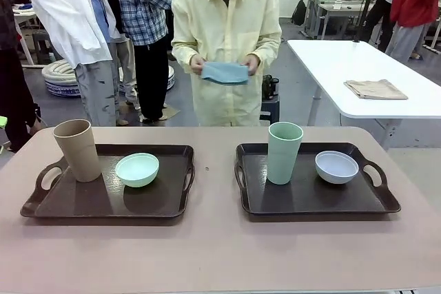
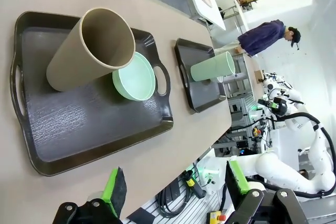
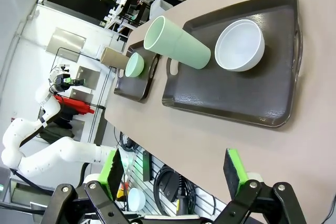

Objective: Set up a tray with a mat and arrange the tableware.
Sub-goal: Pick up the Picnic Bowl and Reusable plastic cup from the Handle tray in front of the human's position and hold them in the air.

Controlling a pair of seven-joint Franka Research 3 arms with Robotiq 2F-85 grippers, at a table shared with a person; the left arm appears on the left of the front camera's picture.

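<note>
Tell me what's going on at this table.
A person at the far side holds a folded light-blue cloth in both hands. The left dark brown plastic tray carries a tall tan plastic cup and a small mint green bowl; the right dark brown tray carries a tall mint green cup and a small pale grey-white bowl. Both arms' jaws hang open and empty on the robot's side.

tan cup (image 1: 76, 148), mint cup (image 1: 283, 151), mint bowl (image 1: 137, 169), white bowl (image 1: 336, 166)
</note>
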